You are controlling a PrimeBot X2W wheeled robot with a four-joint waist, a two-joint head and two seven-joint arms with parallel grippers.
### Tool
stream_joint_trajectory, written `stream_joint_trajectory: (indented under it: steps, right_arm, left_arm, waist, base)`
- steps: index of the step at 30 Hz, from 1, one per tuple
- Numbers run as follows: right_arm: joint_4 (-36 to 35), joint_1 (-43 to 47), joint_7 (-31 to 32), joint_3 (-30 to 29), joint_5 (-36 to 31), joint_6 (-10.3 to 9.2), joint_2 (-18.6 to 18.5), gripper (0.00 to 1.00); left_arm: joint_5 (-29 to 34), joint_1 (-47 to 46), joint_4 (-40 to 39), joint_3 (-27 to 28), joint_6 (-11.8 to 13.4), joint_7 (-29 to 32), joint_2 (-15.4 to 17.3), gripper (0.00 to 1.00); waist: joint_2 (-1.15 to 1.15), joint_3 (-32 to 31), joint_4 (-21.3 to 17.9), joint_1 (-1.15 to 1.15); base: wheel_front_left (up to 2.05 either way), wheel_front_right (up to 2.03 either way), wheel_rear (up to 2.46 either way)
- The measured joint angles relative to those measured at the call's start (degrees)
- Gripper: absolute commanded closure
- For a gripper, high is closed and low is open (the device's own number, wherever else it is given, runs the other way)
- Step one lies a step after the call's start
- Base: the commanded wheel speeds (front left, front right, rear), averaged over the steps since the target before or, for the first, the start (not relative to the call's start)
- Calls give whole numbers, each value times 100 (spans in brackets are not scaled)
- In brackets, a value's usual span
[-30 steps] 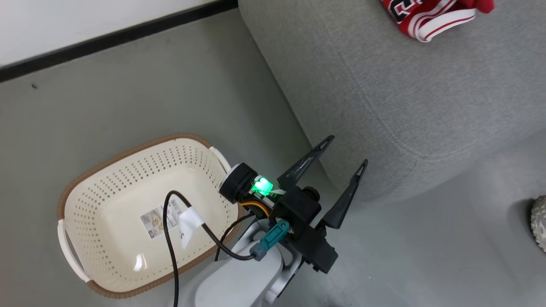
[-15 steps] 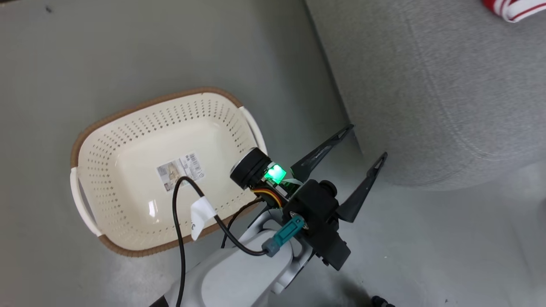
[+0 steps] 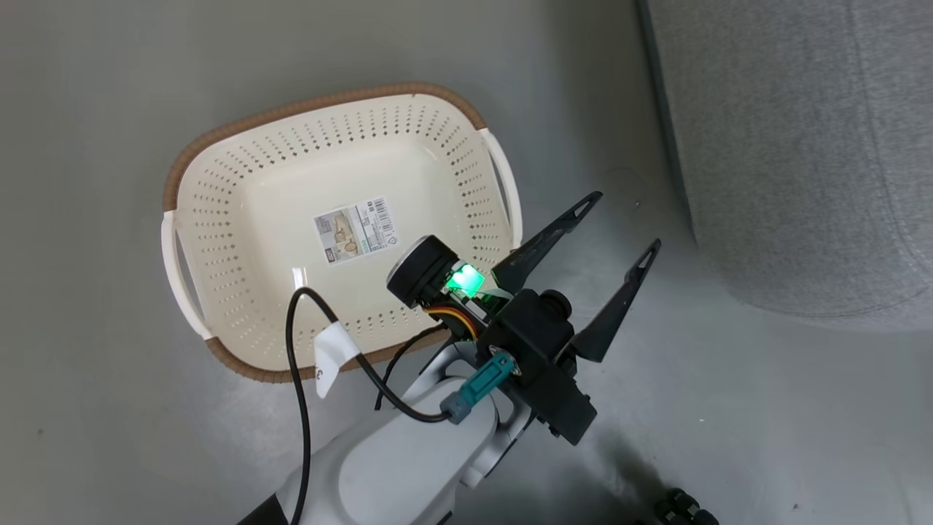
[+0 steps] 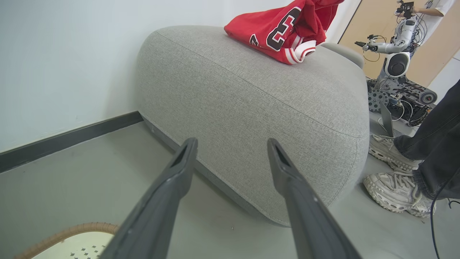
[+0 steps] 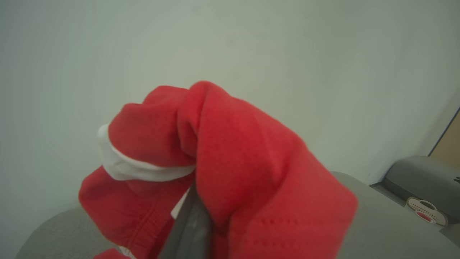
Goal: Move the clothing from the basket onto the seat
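Now | clothing (image 5: pixel 251 172) bunched over right gripper (image 5: pixel 194 201) | clamped tight on it

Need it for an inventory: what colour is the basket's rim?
The rim is brown, woven-look; clearest in the head view.

Pale grey forearm (image 3: pixel 393 467) at lower centre; black wrist block (image 3: pixel 536 343); left gripper (image 3: pixel 623 222) with long dark tapered fingers (image 3: pixel 554 233); green light (image 3: pixel 466 281), teal connector (image 3: pixel 481 386), black cable (image 3: pixel 291 350), white tag (image 3: pixel 332 354).

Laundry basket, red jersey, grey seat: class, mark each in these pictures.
laundry basket (image 3: pixel 211 248), head view, perforated left wall
red jersey (image 4: pixel 244 27), left wrist view, cloth left of its number
grey seat (image 4: pixel 251 97), left wrist view, front face
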Motion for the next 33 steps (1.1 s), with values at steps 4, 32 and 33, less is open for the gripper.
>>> stream_joint_trajectory:
  steps: [4,32,33]
  right_arm:
    - [178,114,0,188,137,0,241,100]
    - [-216,1959,1,947,628,0,653,0]
    - [-292,2041,1,965,628,0,672,0]
  left_arm:
    - [1,-48,3,83,0,-1,2,0]
    - [-93,-10,164,357,0,-4,-11,0]
    - [-112,9,183,382,0,-4,-12,0]
  waist:
    - [0,117,117,0]
    - [-1,-580,126,-1]
    - [-1,-638,126,-1]
  base:
    - [0,0,0]
    - [0,0,0]
    - [0,0,0]
